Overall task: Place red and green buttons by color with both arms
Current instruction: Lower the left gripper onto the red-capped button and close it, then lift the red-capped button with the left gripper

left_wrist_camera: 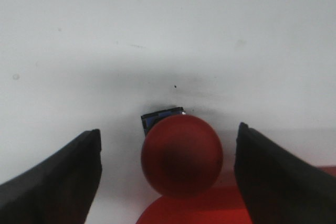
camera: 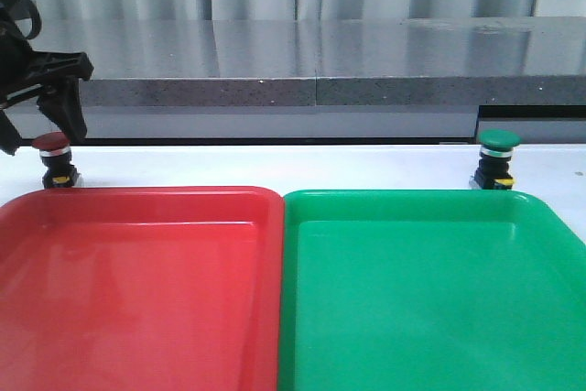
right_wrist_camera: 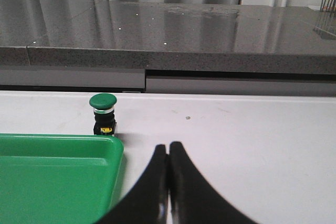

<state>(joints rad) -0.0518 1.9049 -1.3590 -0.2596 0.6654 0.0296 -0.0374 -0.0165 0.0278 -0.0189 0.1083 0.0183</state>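
Nearest in the front view lie the red tray (camera: 137, 290) at 7 o'clock and the green tray (camera: 430, 290) at 5 o'clock, edges touching. Just past the red tray's far rim, at 10 o'clock, the red button (camera: 53, 157) stands upright on the white table (camera: 275, 164). The left gripper (left_wrist_camera: 168, 171) hangs above it, fingers spread either side of the cap, apart from it. At 2 o'clock stands the green button (camera: 497, 157). The right gripper (right_wrist_camera: 168, 177) is pressed together, well away from the button, out of the front view to the right.
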